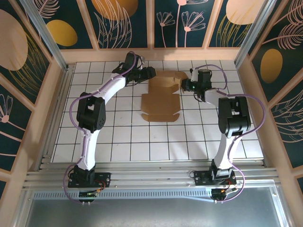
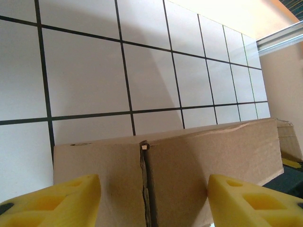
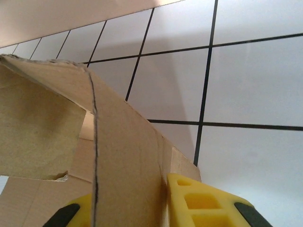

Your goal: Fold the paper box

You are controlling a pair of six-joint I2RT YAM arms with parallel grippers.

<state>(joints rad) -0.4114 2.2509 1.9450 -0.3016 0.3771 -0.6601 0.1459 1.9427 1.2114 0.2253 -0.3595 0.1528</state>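
Paper box [image 1: 161, 100] is a flat brown corrugated die-cut sheet on the white tiled table [image 1: 123, 137]. It sits in the middle of the far half, between the 2 arms. The near part of the sheet lies flat on the tiles, with notched corners. At the far end the side pieces are lifted off the tiles.

Left gripper [image 1: 150, 74] is at the sheet's far-left edge, its arm reaching in from the left. In the left wrist view the 2 yellow fingers [image 2: 52, 201] stand wide apart, so the jaws are open with nothing clamped. A raised cardboard panel [image 2: 203, 156] stands across just beyond them, top edge slightly tilted. A vertical crease [image 2: 145, 189] with a small tear at the top runs down the panel between the fingers. Bare tiles show behind the panel.

Right gripper [image 1: 183, 85] is at the sheet's far-right edge. In the right wrist view the jaws are narrow with a lifted flap [image 3: 123, 151] passing between them. 1 yellow finger [image 3: 203, 203] presses against the flap's edge. The other finger is partly hidden behind the cardboard on the opposite side. This reads as a pinch on the flap. The flap rises from the fingers and bends over to the left, a thin dark line running along its length. More of the sheet lies flat below it at lower left.

Dark floral wall panels [image 1: 118, 19] surround the table, and an aluminium rail [image 1: 151, 177] holds both arm bases at the near edge.
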